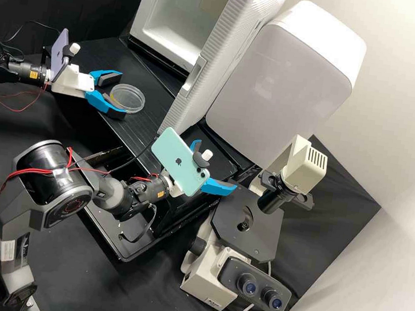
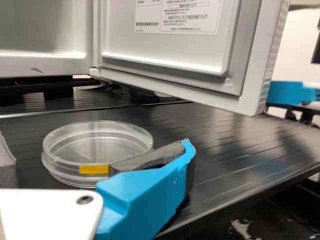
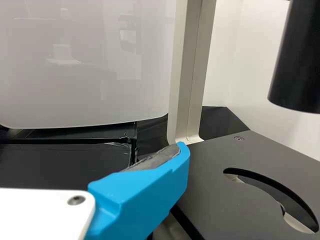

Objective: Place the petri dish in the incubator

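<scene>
High view: left gripper [image 1: 114, 93] spread, low over the black table [image 1: 140, 127]. Dish [image 1: 128, 98] lies flat on the table at the fingertips, partly between them. Incubator [image 1: 185, 15] behind it, door [image 1: 216, 49] swung open. Right gripper [image 1: 222, 187] sits at the edge of the microscope [image 1: 244, 221] stage, well apart from the dish; can't tell if it's spread or pressed together.

Left wrist view: dish is clear with a yellow label [image 2: 93, 169] on its side wall. The near finger [image 2: 150, 195] has its pad at the dish rim; touching or just off it, can't tell. The door's lower edge hangs above the table just beyond.

Right wrist view: stage [image 3: 240, 195] just beside the gripper, cream microscope pillar ahead, black barrel [image 3: 295, 55] above the stage.
</scene>
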Tool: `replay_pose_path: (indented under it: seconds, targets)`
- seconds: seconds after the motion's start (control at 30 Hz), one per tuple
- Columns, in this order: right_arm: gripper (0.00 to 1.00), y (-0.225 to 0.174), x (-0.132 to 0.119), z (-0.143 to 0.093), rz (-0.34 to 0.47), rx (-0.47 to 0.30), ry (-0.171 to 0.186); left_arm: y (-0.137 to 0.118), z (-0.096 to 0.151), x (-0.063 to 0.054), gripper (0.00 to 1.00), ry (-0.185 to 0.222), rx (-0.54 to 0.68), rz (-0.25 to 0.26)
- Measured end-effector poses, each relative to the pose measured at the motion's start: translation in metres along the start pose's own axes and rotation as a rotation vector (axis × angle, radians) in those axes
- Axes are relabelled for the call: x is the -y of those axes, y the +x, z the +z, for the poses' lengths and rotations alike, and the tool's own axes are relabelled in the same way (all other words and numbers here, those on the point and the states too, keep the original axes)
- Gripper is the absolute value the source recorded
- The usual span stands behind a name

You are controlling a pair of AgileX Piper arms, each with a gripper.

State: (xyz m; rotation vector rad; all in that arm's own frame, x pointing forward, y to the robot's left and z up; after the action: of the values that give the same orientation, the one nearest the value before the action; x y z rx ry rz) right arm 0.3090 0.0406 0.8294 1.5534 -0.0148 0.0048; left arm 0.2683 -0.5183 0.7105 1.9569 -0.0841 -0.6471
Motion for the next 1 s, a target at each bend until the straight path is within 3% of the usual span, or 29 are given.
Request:
replay_pose_path:
  seconds: [0.17,0.33,0.8,1.0]
  targets:
    - [1.0,0.0,0.0,0.0,0.0,0.0,0.0,0.0,0.0,-0.001,1.0,-0.05,0.007,0.005]
    - [1.0,0.0,0.0,0.0,0.0,0.0,0.0,-0.001,-0.002,-0.002,1.0,-0.056,0.011,0.01]
    - [1.0,0.0,0.0,0.0,0.0,0.0,0.0,0.006,-0.002,0.001,1.0,-0.04,0.028,0.015]
    - [1.0,0.0,0.0,0.0,0.0,0.0,0.0,0.014,0.004,0.003,1.0,0.016,0.024,0.011]
